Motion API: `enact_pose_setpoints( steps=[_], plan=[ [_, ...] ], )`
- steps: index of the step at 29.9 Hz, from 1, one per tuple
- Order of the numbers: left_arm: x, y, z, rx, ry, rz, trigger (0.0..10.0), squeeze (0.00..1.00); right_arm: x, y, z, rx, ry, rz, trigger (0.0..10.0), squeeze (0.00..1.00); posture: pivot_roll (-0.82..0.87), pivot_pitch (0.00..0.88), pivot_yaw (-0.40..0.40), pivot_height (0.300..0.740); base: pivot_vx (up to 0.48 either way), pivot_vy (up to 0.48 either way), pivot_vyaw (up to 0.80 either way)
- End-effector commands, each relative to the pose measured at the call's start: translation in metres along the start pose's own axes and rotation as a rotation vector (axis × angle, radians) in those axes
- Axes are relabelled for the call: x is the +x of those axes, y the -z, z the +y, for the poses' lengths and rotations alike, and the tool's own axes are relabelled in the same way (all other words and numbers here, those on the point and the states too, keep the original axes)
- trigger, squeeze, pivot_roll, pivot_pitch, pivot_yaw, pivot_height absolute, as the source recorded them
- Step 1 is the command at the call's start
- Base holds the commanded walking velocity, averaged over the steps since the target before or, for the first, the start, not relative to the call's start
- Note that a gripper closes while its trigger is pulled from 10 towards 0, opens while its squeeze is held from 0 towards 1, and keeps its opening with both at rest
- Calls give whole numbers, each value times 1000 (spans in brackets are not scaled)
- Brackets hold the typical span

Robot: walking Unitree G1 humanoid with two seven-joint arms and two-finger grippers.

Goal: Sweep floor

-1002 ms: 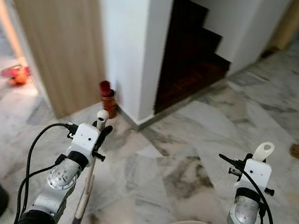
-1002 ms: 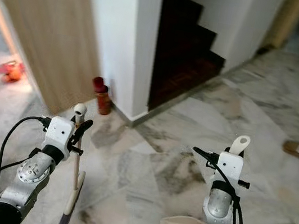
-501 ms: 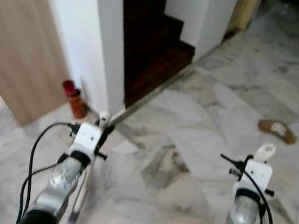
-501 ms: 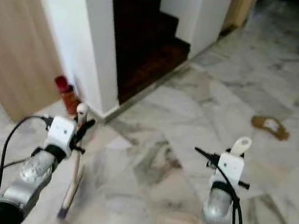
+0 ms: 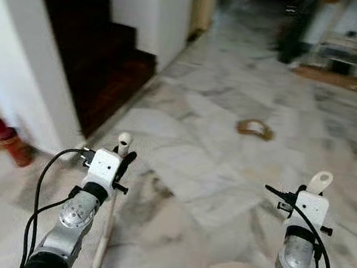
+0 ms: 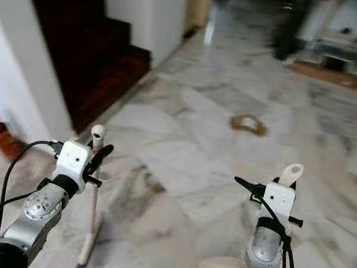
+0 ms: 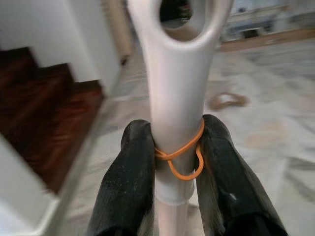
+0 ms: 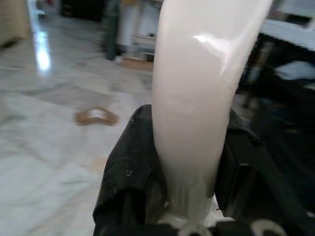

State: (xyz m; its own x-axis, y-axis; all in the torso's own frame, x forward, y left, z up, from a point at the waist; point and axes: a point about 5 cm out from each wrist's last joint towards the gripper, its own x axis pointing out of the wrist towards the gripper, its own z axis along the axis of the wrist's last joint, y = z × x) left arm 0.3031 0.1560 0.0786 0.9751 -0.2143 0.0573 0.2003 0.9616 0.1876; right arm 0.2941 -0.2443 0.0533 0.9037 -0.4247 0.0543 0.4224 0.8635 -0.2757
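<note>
Marble floor point(image 5: 216, 153) lies ahead of both claws. The left gripper point(image 7: 174, 162) clamps the broom handle point(image 7: 177, 93), the right gripper point(image 8: 189, 162) grips the dustpan handle point(image 8: 202, 88). Beyond them lies a brown scrap point(image 5: 255, 128); stairs point(image 5: 104, 47) and a red bottle point(image 5: 9, 141) flank the left claw.
</note>
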Motion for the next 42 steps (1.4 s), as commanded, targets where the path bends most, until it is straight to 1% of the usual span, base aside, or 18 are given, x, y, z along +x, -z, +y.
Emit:
enact_pose_setpoints(
  steps=[1,7,14,23,25,26,42],
  plan=[
    [4,-9,6,10,-14,-47,10000,0,1,-5,5,20,-9,-21,10000,0,23,0,65,740,0,0,-800],
    [4,-9,5,8,-11,-44,10000,0,1,-5,5,19,-10,-21,10000,0,20,0,66,740,0,0,-800],
    [3,-6,6,11,-12,-22,10000,0,0,-6,7,19,-15,-34,10000,0,21,0,63,740,0,0,-123],
    [2,-6,7,15,-26,-22,10000,0,0,-5,9,31,-25,-22,10000,0,26,0,60,740,290,0,0],
    [3,-6,8,15,-27,-22,10000,0,1,-6,9,42,-22,-20,10000,0,24,0,61,740,307,0,-800],
    [3,-6,8,15,-28,-21,10000,0,1,-7,9,39,-23,-26,10000,0,25,0,61,740,315,0,-800],
    [1,-4,9,13,-40,-14,10000,0,0,-6,7,25,-21,-30,10000,0,21,0,57,740,313,0,0]
  ],
)
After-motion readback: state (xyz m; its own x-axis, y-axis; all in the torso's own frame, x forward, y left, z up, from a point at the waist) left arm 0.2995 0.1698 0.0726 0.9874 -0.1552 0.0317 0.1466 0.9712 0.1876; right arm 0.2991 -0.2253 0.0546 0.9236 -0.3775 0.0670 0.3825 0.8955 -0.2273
